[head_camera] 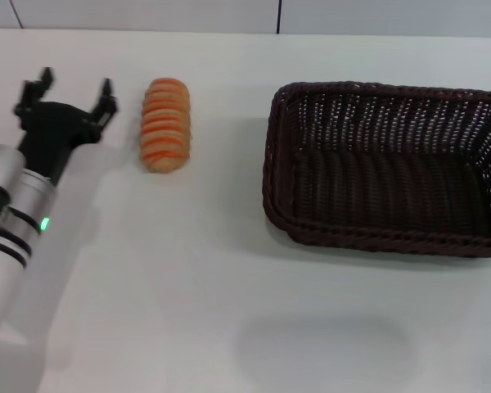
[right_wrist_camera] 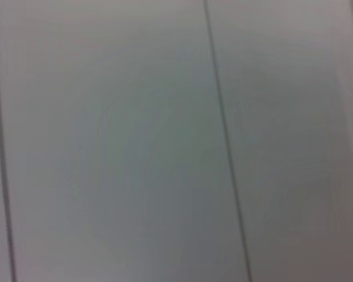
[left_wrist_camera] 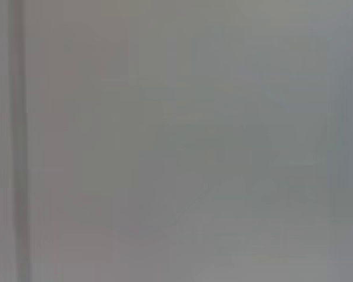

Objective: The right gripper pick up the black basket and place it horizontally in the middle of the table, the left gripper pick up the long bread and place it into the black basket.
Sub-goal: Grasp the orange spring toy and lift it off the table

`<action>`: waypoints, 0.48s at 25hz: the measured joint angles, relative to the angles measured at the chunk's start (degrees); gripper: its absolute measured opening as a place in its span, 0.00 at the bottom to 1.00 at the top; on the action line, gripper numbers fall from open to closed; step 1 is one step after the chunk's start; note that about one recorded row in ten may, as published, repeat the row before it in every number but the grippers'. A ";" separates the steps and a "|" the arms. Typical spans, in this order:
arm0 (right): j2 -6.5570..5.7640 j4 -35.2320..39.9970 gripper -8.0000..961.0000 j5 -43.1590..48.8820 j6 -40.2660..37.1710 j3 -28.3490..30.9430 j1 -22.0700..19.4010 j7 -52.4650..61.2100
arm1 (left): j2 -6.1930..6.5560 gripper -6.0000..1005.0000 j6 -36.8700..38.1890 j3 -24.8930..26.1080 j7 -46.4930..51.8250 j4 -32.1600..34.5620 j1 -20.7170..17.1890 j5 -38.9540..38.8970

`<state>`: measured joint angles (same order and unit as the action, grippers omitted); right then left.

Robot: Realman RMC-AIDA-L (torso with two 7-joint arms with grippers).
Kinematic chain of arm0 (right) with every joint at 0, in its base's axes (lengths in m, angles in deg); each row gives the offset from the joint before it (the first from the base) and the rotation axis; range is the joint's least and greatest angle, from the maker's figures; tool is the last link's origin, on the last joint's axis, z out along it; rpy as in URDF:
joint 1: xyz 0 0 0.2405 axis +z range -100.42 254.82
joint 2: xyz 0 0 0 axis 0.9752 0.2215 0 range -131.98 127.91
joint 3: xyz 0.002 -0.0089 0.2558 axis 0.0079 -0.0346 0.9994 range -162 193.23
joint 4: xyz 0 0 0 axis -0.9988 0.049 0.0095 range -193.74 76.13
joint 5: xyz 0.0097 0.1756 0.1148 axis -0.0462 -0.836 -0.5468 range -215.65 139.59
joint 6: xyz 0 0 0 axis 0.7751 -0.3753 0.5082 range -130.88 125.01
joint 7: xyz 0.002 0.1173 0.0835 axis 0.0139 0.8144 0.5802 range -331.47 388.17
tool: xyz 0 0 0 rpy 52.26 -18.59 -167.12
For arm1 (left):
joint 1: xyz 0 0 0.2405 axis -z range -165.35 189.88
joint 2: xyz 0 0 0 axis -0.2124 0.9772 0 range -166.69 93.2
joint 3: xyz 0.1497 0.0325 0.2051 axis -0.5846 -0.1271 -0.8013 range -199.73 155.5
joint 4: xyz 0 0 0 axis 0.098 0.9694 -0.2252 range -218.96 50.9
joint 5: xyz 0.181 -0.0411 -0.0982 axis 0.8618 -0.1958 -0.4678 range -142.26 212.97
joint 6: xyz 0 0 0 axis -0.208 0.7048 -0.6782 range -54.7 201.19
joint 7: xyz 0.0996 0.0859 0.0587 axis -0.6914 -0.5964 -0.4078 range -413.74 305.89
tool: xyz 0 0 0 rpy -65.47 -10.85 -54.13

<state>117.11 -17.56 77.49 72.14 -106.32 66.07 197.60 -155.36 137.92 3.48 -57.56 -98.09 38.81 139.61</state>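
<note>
you get bright, even overhead light on the table, with soft faint shadows. both wrist views show you only blurred, featureless grey panels.

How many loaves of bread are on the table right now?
1: the long bread lies on the table between the open left gripper and the empty black basket.

Left wrist view: a plain grey surface and one seam, with no object in view.

A flat, pale grey surface fills the whole picture, uniform in tone and without texture or markings. A single darker vertical band runs the full height of the picture close to one side. No table edge or corner can be made out, so what the surface is cannot be told.
</note>
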 joint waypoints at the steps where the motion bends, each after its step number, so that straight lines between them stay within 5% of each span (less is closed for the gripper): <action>1: 0.00 0.00 0.88 0.00 0.00 0.00 0.00 0.00 | 0.00 0.86 0.00 0.00 0.00 0.00 0.00 0.00; 2: 0.00 -0.64 0.88 -0.97 0.00 -0.11 0.28 0.01 | -0.13 0.86 -0.12 -4.96 -0.08 -0.16 1.07 0.00; 4: 0.00 -1.36 0.88 -1.88 0.00 -0.16 0.56 0.02 | -0.17 0.86 -0.56 -7.00 -0.02 -0.48 1.71 0.01; 12: -0.17 -2.53 0.88 -2.07 0.34 -0.30 1.40 0.07 | -0.20 0.86 -7.73 -10.19 -0.09 -1.59 4.68 -0.02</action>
<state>116.94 -20.10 75.42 72.48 -106.61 67.46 197.68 -155.56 130.19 -6.71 -57.65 -99.67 43.49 139.59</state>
